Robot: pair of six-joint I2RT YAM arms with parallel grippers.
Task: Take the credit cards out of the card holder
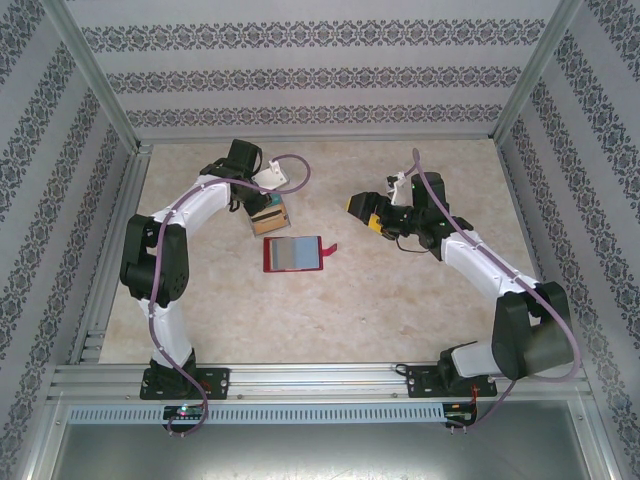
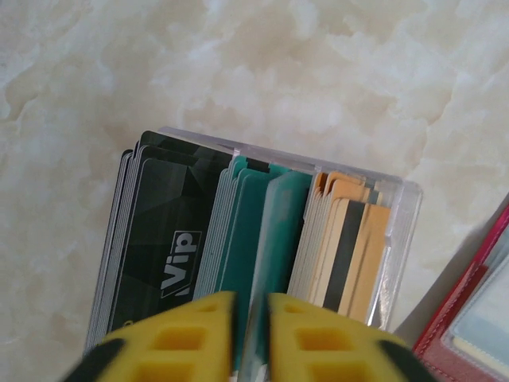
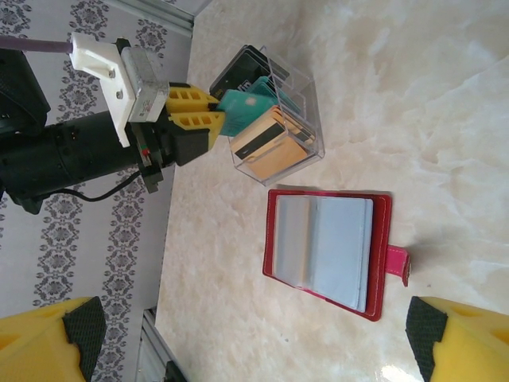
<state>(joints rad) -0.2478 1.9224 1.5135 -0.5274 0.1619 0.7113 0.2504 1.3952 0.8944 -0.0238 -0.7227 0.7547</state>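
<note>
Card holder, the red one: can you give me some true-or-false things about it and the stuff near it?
1. The card holder lies open on the table. True.
2. The right pincer is squeezing the card holder. False: it is wide open, holds nothing and is apart from the holder.
3. The clear box has dark, teal and tan cards standing in it. True.
4. The left pincer is reaching into the card holder. False: it is at the clear box, with a teal card between its fingers.
</note>
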